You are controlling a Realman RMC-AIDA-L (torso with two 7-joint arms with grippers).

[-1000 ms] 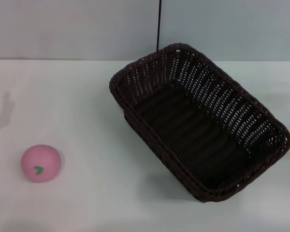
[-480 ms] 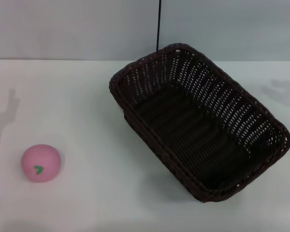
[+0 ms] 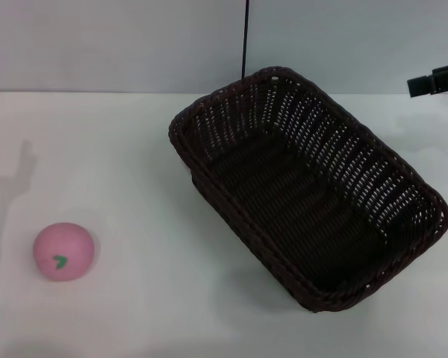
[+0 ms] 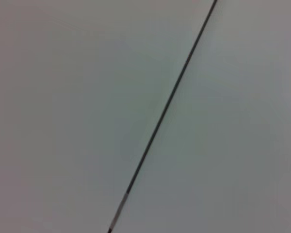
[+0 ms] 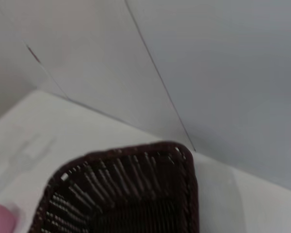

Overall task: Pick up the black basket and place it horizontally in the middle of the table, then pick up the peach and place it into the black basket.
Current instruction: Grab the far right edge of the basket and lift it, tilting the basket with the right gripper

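Observation:
The black basket (image 3: 336,142) lies skewed on the white table (image 3: 134,164), right of the middle, its long side running from the back centre to the front right. It is empty. The peach (image 3: 63,251) rests on the table at the front left, well apart from the basket. A black part of my right gripper (image 3: 437,80) shows at the right edge of the head view, behind the basket's far right side and above the table. The right wrist view shows one corner of the basket (image 5: 136,194) and a bit of the peach (image 5: 0,221). My left gripper is out of view.
A pale wall with a thin dark vertical seam (image 3: 246,37) stands behind the table. The left wrist view shows only this wall and seam (image 4: 160,116). An arm's shadow (image 3: 19,168) falls on the table's left side.
My right gripper has come into the head view at the upper right edge. The shadow at the left has shifted slightly right. The basket and the peach have not moved.

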